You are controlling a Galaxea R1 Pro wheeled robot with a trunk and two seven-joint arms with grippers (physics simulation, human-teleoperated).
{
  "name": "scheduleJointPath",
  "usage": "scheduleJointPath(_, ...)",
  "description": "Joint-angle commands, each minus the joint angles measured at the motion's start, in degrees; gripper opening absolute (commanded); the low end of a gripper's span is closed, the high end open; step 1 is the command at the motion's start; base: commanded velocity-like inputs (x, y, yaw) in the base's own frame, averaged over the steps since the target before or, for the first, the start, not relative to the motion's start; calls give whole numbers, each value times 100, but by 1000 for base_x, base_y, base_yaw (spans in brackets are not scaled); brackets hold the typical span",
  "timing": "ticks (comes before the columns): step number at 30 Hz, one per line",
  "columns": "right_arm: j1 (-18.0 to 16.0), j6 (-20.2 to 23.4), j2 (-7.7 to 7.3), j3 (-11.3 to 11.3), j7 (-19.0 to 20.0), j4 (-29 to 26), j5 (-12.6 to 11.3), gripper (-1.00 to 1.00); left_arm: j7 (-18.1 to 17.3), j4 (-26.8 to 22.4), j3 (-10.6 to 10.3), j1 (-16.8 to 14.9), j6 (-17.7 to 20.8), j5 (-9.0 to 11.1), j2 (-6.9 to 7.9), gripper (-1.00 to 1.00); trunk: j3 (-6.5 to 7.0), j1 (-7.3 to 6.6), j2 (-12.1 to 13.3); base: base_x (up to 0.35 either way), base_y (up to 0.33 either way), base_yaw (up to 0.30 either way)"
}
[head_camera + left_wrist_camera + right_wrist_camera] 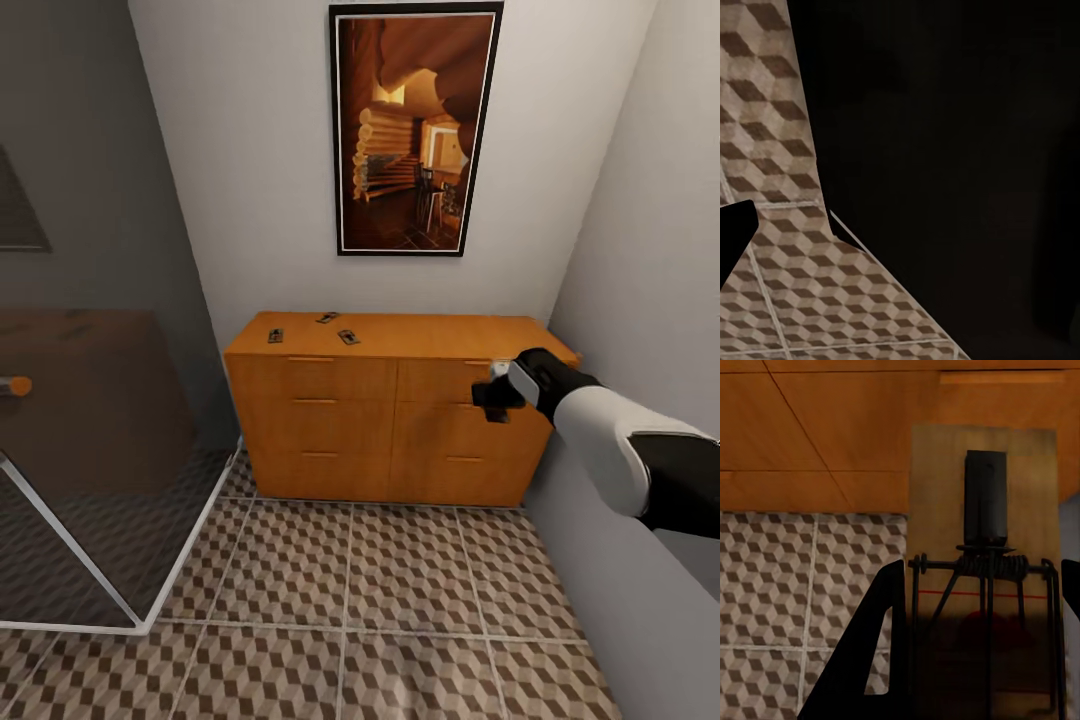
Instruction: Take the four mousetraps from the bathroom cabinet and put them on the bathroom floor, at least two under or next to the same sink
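The orange wooden cabinet (400, 420) stands against the back wall. Three small dark mousetraps lie on its top at the left: one (275, 335), one (327, 318) and one (348, 337). My right gripper (495, 400) hangs in front of the cabinet's upper right drawer, above the cube-patterned bathroom floor (350, 590). In the right wrist view my right gripper (982, 570) is shut on a fourth mousetrap (982, 502), a wooden slab with a wire spring, held between the black fingers (870, 667). The bathroom sink is out of view.
A glass shower screen with a white frame (100, 560) closes off the left side. A grey wall (640, 250) runs close along the right, beside my right arm. A framed picture (415, 130) hangs above the cabinet. The left wrist view shows floor tiles (772, 150) beside a dark surface.
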Motion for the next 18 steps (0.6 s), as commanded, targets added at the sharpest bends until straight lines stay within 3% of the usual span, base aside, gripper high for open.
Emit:
scheduleJointPath(1, 5, -175, 10, 13, 26, 140, -5, -100, -4, -15, -32, 3, -8, -8, 2, 100, -4, 0, -2, 0, 0, 0)
scheduleJointPath(4, 95, -571, 28, 13, 30, 304, -5, -100, -4, -24, -26, 3, -7, -8, 2, 100, -4, 0, -2, 0, 0, 0)
scheduleJointPath(6, 331, -822, 53, 13, 37, 358, 1, -100, -4, -32, -23, 3, -8, -8, 2, 100, -4, 0, -2, 0, 0, 0)
scheduleJointPath(18, 2333, -2660, 232, 13, 55, 408, 28, -100, -4, -61, -7, 3, -15, -10, -1, 100, -4, 0, -2, 0, 0, 0)
